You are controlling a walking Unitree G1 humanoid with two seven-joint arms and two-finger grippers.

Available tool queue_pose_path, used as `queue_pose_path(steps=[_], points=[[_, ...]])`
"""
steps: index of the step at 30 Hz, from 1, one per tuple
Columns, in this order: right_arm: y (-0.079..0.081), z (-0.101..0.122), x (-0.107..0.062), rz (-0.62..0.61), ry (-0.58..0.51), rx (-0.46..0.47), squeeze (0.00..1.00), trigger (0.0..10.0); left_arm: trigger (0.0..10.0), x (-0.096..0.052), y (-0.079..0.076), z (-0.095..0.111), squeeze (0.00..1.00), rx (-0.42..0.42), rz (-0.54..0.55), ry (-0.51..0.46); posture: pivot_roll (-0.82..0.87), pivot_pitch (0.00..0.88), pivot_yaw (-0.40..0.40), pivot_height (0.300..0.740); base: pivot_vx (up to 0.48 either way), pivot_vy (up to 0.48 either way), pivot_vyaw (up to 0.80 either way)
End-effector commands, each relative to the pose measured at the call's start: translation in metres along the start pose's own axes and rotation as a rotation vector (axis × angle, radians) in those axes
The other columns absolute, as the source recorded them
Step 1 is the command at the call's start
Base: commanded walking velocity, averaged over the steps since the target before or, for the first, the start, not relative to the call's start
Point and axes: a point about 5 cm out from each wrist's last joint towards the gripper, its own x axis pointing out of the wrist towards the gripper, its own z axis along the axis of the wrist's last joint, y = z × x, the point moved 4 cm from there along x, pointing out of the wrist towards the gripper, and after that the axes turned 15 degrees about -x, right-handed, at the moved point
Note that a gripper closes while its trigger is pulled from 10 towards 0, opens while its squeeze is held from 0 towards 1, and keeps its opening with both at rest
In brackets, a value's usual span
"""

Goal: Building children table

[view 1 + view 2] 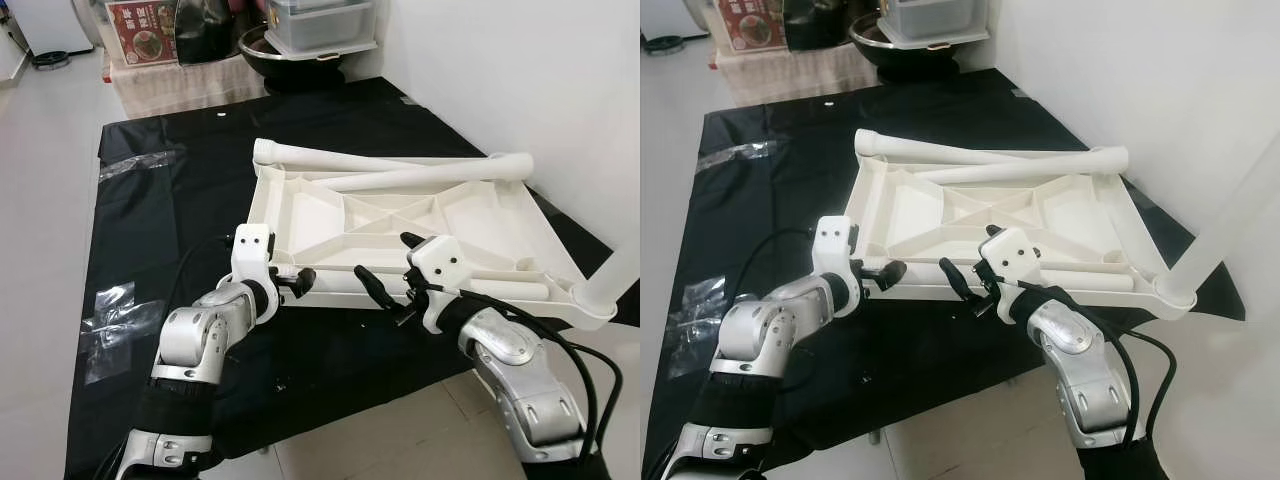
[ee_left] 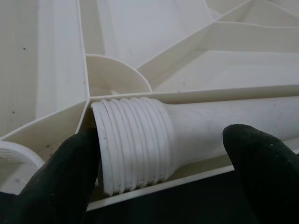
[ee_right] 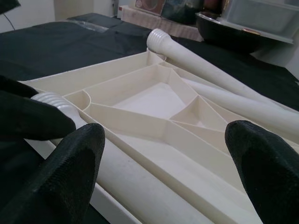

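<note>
Left wrist view, left pincer (image 2: 159, 163) open around threaded leg (image 2: 140, 144) inside upturned tabletop (image 1: 330, 215), right pincer (image 1: 385, 270) open.

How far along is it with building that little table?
Early. Done: one leg looks fitted at the upturned tabletop's corner. In hand: both open grippers, left and right, flank a loose threaded leg along the near edge. Left: two more legs lie across the far side.

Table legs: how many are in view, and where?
4. Two lie across the far edge of the upturned tabletop: one behind, one in front. One lies along the near edge between the grippers. One stands in the near-right corner socket.
</note>
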Motion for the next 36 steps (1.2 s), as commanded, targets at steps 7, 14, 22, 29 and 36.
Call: queue_pose_path(steps=[7, 14, 22, 29, 36], points=[[0.005, 0.000, -0.001, 0.009, 0.007, 0.003, 0.00, 10.0, 10.0, -0.003, -0.005, -0.007, 0.00, -0.003, -0.015, 0.048, -0.08, 0.109, 0.002, 0.740, 0.000, 0.000, 0.00], [0.006, 0.001, -0.001, 0.011, 0.002, 0.003, 0.00, 10.0, 10.0, 0.000, -0.002, -0.011, 0.00, -0.039, -0.018, 0.068, -0.08, 0.109, 0.002, 0.740, 0.000, 0.000, 0.00], [0.005, 0.004, -0.001, 0.004, -0.007, 0.002, 0.00, 10.0, 10.0, 0.004, 0.003, -0.013, 0.00, -0.164, -0.099, 0.073, -0.09, 0.110, -0.001, 0.740, 0.000, 0.000, 0.00], [0.005, 0.008, 0.000, 0.005, -0.020, 0.004, 0.00, 10.0, 10.0, 0.004, 0.002, -0.017, 0.00, -0.232, -0.165, 0.099, -0.09, 0.107, -0.001, 0.740, 0.000, 0.000, 0.00], [0.006, 0.011, 0.000, 0.005, -0.034, 0.011, 0.00, 10.0, 0.0, 0.001, -0.001, -0.023, 0.00, -0.303, -0.209, 0.145, -0.09, 0.104, -0.001, 0.740, 0.000, 0.000, 0.00]])
